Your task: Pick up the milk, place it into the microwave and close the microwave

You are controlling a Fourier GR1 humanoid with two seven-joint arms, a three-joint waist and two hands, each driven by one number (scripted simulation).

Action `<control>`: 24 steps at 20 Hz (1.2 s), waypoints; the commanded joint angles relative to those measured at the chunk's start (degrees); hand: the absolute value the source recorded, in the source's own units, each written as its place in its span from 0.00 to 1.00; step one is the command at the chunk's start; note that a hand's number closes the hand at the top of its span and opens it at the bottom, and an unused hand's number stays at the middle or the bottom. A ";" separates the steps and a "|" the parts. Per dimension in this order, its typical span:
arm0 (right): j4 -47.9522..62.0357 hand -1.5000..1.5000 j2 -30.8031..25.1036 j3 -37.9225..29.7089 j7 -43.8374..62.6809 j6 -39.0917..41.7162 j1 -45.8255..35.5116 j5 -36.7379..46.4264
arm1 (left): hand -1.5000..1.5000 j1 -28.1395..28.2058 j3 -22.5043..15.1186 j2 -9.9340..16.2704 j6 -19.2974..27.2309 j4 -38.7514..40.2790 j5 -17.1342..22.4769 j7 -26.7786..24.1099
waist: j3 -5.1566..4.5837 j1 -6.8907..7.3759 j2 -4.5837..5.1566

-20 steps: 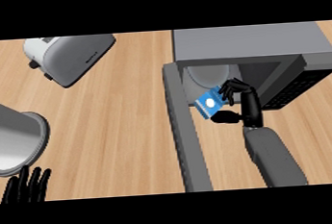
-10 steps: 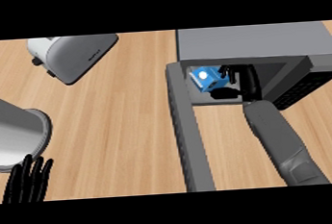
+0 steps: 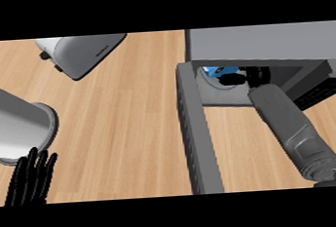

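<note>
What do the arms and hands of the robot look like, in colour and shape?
The right forearm is a smooth grey tube with a darker ribbed cuff near the lower edge. The right hand is black. The left hand is black too, with long thin fingers. No cables or markings show.

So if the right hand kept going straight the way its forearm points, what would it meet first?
Probably the microwave's inner back wall: the right hand, holding the milk, is already inside the cavity. Depth is unclear from above.

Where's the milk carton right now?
In the head view, the milk carton sits upper right, just inside the open microwave, held by the right hand, with the open door to its left.
</note>
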 commanded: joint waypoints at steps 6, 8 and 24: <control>4.92 1.00 -2.89 -1.57 0.03 -11.64 -2.51 1.42 | 0.00 -1.47 0.39 1.61 0.78 2.31 -4.26 0.55 | 0.11 1.89 1.08; 6.83 0.00 -3.25 -0.16 1.97 -12.48 -4.62 3.21 | 0.00 -2.50 -0.54 1.45 1.03 2.02 -5.47 0.68 | 0.09 2.46 1.29; 8.45 0.00 -1.53 -0.46 -1.84 -1.32 -5.32 3.13 | 0.00 -2.62 -4.02 -0.37 0.47 3.34 -7.68 -0.66 | 0.18 2.96 1.40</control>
